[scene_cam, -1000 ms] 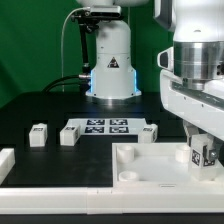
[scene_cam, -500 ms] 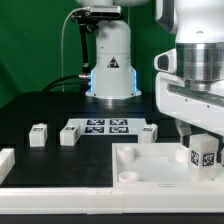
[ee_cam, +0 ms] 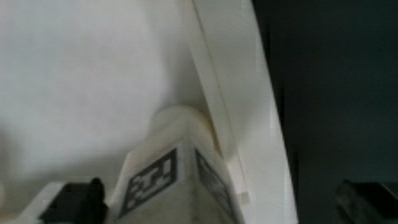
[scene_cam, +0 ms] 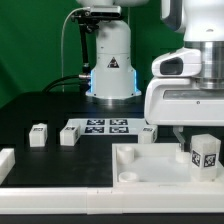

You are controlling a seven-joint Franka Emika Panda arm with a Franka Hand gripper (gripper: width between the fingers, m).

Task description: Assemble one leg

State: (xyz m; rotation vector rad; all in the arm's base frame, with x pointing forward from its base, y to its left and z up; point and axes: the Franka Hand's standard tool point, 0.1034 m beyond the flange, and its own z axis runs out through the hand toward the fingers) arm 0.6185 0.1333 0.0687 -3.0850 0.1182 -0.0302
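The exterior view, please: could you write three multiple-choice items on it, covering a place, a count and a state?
1. Where does the leg below the end effector stand?
A. on the marker board
B. on the panel, at the exterior view's right
C. on the arm's base

2. How many legs lie on the table, off the panel?
A. one
B. five
C. three

3. How is the end effector?
A. open
B. shut on the leg
C. shut on the panel

Answers:
1 B, as the leg stands inside the panel's rim.
2 C, for the three legs flanking the marker board.
3 A, as the wrist view shows the fingers wide apart, clear of the leg.
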